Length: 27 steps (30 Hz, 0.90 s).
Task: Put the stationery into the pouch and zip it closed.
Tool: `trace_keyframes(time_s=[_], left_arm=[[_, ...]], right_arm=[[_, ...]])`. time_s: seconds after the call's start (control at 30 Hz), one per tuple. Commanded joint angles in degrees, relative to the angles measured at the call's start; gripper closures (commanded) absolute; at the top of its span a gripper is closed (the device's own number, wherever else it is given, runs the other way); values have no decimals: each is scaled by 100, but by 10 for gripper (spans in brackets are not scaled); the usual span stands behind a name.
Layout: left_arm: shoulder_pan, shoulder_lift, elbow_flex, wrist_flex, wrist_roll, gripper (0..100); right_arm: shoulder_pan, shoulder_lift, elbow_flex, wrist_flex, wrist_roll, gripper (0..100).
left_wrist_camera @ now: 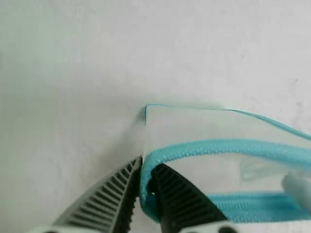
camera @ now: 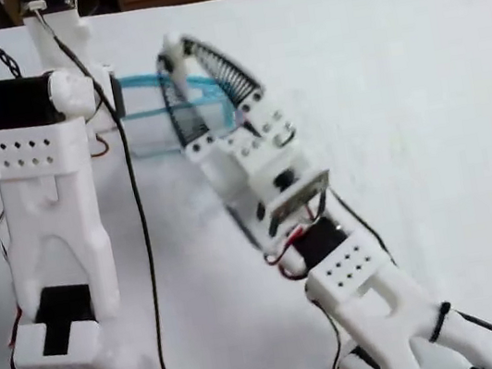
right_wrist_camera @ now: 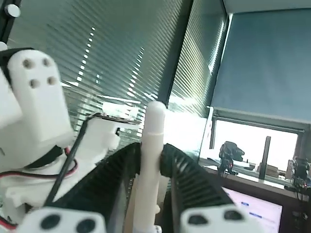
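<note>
Left wrist view has the left claw point(left_wrist_camera: 145, 170) pinched narrow on the teal zipper point(left_wrist_camera: 218, 145) at 1 end of the clear pouch point(left_wrist_camera: 204, 124). Its 2 ribbed fingers point(left_wrist_camera: 112, 194) press the zipper band between them, just beside the pouch's corner. The pouch lies flat on the white tabletop point(left_wrist_camera: 73, 73), and its mouth is open: the 2 zipper bands run apart from the pinched end. In the high view the pouch point(camera: 148, 130) lies toward the far side of the tabletop point(camera: 423, 119), between the 2 arms. The left arm point(camera: 44, 179) stands over 1 end of it, and the right claw point(camera: 175, 60) sits over the other part, its fingertips toward the far edge. The right claw is closed on a white pen point(camera: 171, 45), whose rounded end sticks out past the fingertips. Whether the pen touches the pouch I cannot tell. Right wrist view shows the same grip from close by: the pen point(right_wrist_camera: 151, 145) stands between the 2 black ribbed fingers point(right_wrist_camera: 194, 184) and touches both, with the white body of the left arm point(right_wrist_camera: 34, 111) just beside it. Behind them are window blinds point(right_wrist_camera: 121, 48) and a lit screen point(right_wrist_camera: 252, 208). Whether anything lies inside the pouch I cannot tell.
</note>
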Motion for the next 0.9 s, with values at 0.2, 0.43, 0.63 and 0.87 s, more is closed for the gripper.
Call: trace_keyframes(time_s=[0.2, 0.43, 0.63, 0.87], left_arm=[[4, 4, -18, 18, 18, 977], [4, 4, -18, 18, 18, 977], [4, 4, -18, 18, 18, 977], [4, 4, -18, 18, 18, 977]], right_arm=[[-48, 356, 18, -330, 105, 981], [-22, 1165, 26, -13, 167, 982], [66, 1736, 18, 312, 378, 981], [48, 1191, -9, 2000, 440, 791]])
